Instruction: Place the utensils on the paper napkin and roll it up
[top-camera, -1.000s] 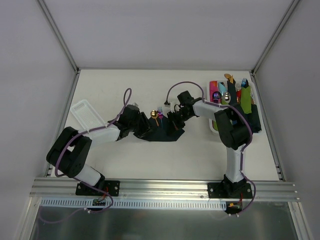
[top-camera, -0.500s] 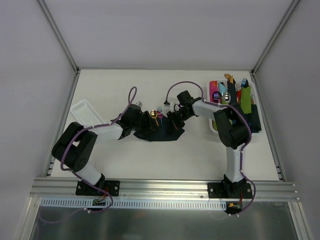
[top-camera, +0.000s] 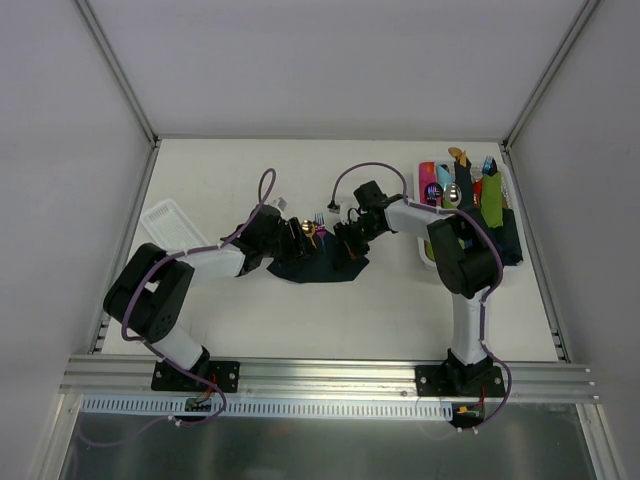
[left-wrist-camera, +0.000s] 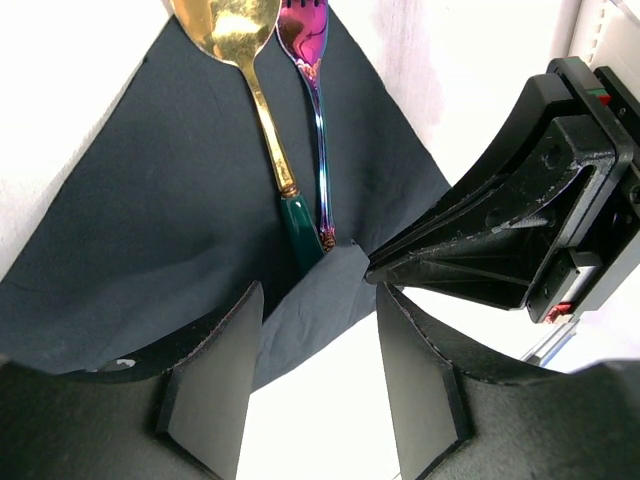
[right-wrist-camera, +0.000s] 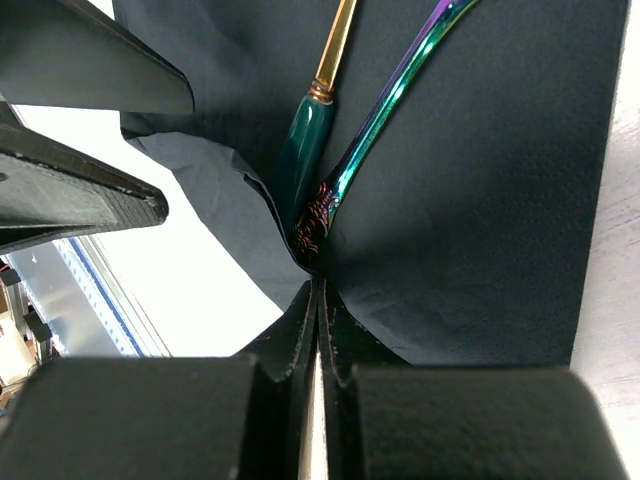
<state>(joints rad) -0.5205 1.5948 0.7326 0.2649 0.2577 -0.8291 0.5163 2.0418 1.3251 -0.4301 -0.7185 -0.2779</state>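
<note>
The dark paper napkin (top-camera: 322, 266) (left-wrist-camera: 150, 200) (right-wrist-camera: 480, 200) lies mid-table. On it lie the utensils side by side: a gold-bowled spoon (top-camera: 308, 229) (left-wrist-camera: 232, 30) with a green handle end (right-wrist-camera: 298, 165), and an iridescent fork (top-camera: 320, 219) (left-wrist-camera: 304, 35) (right-wrist-camera: 392, 105). My right gripper (top-camera: 346, 243) (right-wrist-camera: 320, 288) is shut, pinching a puckered fold of the napkin right at the handle ends. By the handle ends my left gripper (top-camera: 297, 238) (left-wrist-camera: 318, 296) stands part open with its jaws apart over the near edge and nothing between them.
A tray (top-camera: 428, 255) at the right holds green, pink and dark rolled bundles with cutlery tips showing. A white ribbed lid (top-camera: 172, 226) lies at the left, beside the left arm. In the left wrist view the right gripper's black body (left-wrist-camera: 540, 200) sits close on the right.
My left gripper has moved only a little, and its jaws have spread wider. The right gripper has kept its pinch in place.
</note>
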